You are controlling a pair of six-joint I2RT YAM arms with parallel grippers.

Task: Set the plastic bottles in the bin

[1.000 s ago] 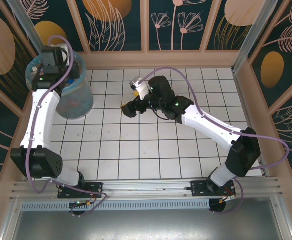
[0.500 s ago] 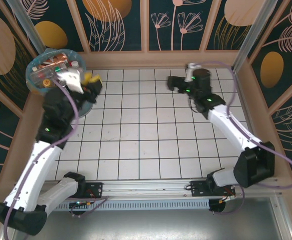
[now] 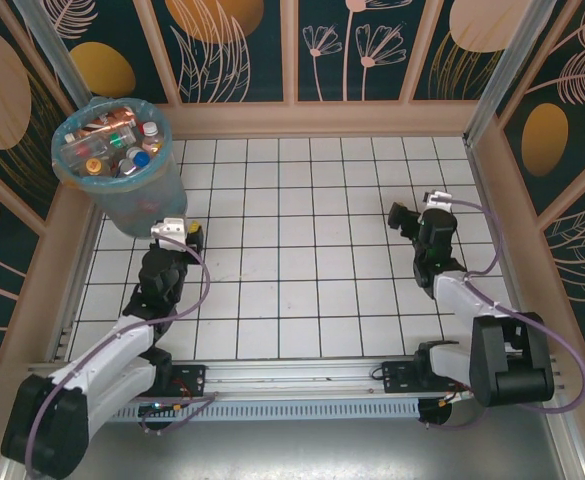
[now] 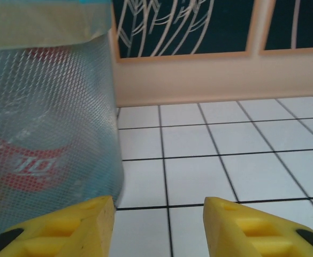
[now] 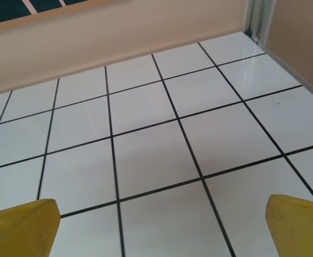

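The bin point(image 3: 142, 205) stands at the table's far left corner, lined with a light-blue bag. Several plastic bottles point(image 3: 112, 140) with orange, blue and white caps lie inside it. My left gripper point(image 3: 184, 238) sits low over the tiles just in front and to the right of the bin, open, with nothing between its yellow fingers point(image 4: 65, 227). In the left wrist view the bin's mesh wall point(image 4: 49, 107) is close on the left, and a red bottle label point(image 4: 30, 160) shows through it. My right gripper point(image 3: 404, 215) hovers over bare tiles at the right, wide open and empty point(image 5: 159, 225).
A raised wooden wall point(image 3: 312, 118) runs along the back of the white tiled table point(image 3: 292, 270), with side walls left and right. A metal post point(image 5: 258, 19) stands in the far right corner. The arm bases point(image 3: 162, 378) sit on the near rail.
The left arm has pulled back toward the near edge. The left gripper left the bin's mouth and dropped beside the bin, its jaws widening. The right gripper swung from the middle to the right side.
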